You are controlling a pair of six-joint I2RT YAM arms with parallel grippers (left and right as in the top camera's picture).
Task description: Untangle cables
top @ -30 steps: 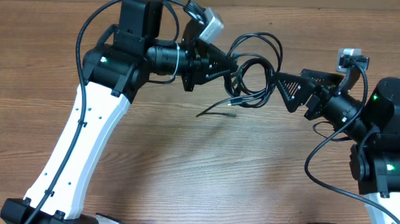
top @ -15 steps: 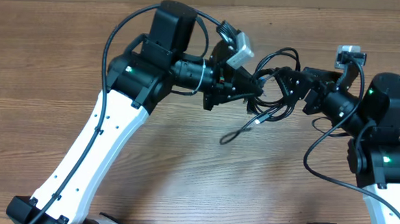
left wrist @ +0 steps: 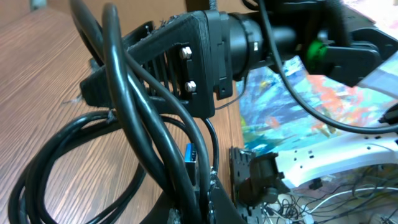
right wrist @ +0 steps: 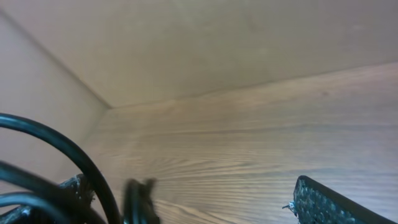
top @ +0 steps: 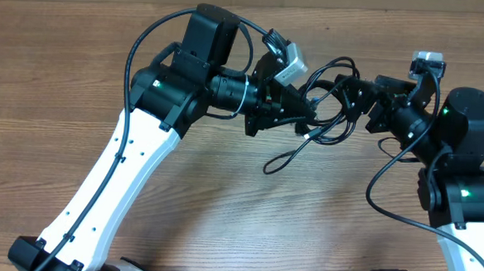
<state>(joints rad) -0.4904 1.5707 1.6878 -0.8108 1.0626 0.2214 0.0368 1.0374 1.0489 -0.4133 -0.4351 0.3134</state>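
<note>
From overhead, the thin black cables (top: 286,157) with small silvery plug tips hung bunched in loops between the two arms above the brown wooden bench (top: 246,223), one loose end hanging in the air above the wood. The left gripper (top: 308,116) was closed on the bundle, and the right gripper (top: 346,93) sat just beside it, against the same loops. From the left wrist, the cables (left wrist: 149,143) rose out of the closed fingers at the bottom edge and crossed in front of the other arm's black ribbed finger. From the right wrist, that gripper's fingers (right wrist: 323,202) stood wide apart, gripping nothing, with cable loops (right wrist: 93,168) curving by the left finger.
</note>
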